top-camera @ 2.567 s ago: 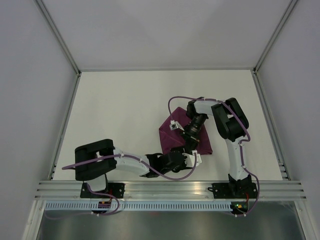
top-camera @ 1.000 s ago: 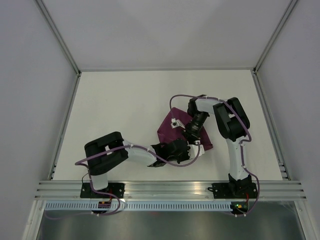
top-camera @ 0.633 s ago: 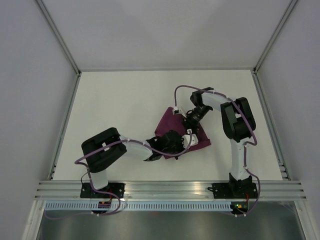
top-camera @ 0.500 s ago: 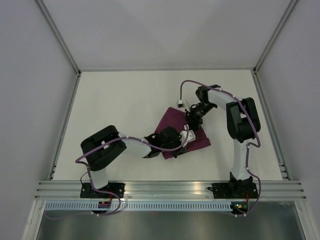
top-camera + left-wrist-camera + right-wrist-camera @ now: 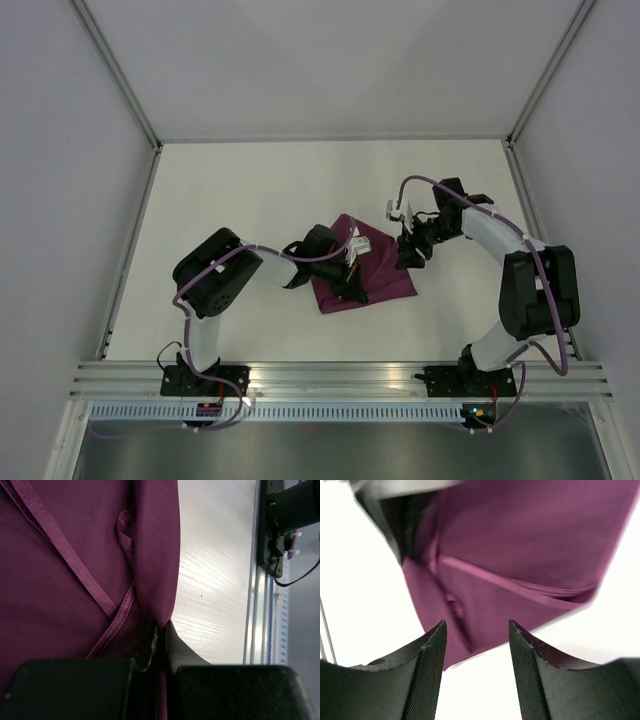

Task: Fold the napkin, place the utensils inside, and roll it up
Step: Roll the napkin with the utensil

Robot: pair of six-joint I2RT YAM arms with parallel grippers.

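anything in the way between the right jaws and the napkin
Nothing visible. The right gripper stands open at the napkin's right edge, with only bare table showing between them. The left gripper is shut on a fold farther left, clear of that path.

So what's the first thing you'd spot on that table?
The bright purple napkin jumps out first, lying folded near the middle of the white table. The left gripper is pinched shut on the cloth's edge. The right gripper hangs open by the napkin's right edge.
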